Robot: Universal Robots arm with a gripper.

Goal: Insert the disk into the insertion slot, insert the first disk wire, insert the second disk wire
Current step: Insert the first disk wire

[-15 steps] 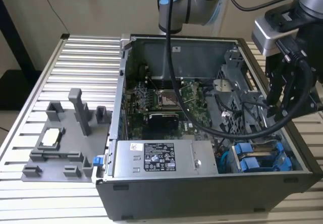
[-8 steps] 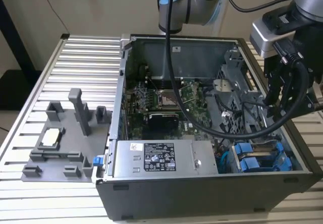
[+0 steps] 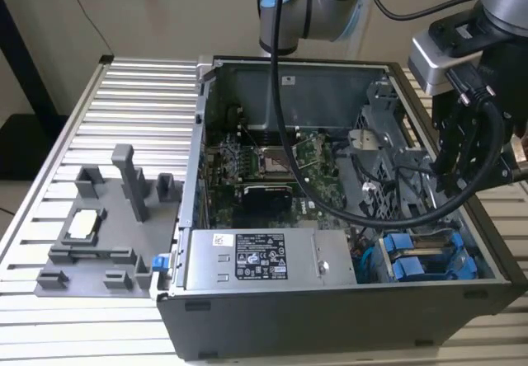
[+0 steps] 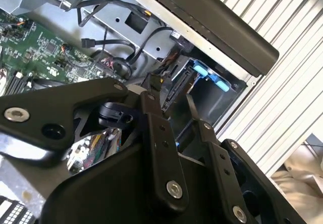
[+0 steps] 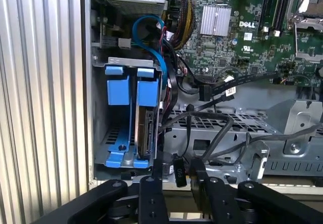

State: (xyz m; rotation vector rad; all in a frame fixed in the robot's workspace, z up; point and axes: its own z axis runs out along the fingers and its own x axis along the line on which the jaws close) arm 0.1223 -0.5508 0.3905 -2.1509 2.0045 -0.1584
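Observation:
The disk (image 5: 146, 130) stands on edge in its blue carrier (image 5: 148, 90) inside the insertion slot of the grey drive cage (image 5: 126, 62). A second blue carrier (image 5: 118, 90) sits beside it. In the exterior view both carriers (image 3: 417, 263) show at the case's near right corner. My gripper (image 5: 176, 176) hovers over the case's right edge (image 3: 452, 172), near the cage, with its fingers (image 5: 151, 188) apart. A black wire connector (image 5: 179, 171) sits in the gap between the fingertips, narrower than the gap. In the second wrist view the gripper (image 4: 171, 100) points toward the blue carriers (image 4: 209, 77).
Loose black cables (image 5: 217, 128) cross the perforated metal bracket beside the cage, and a blue cable (image 5: 151, 27) loops above it. The silver power-supply box (image 3: 256, 259) fills the case's near side and the motherboard (image 3: 272, 168) lies behind it. A grey fixture tray (image 3: 107, 226) stands on the slatted table at the exterior view's left.

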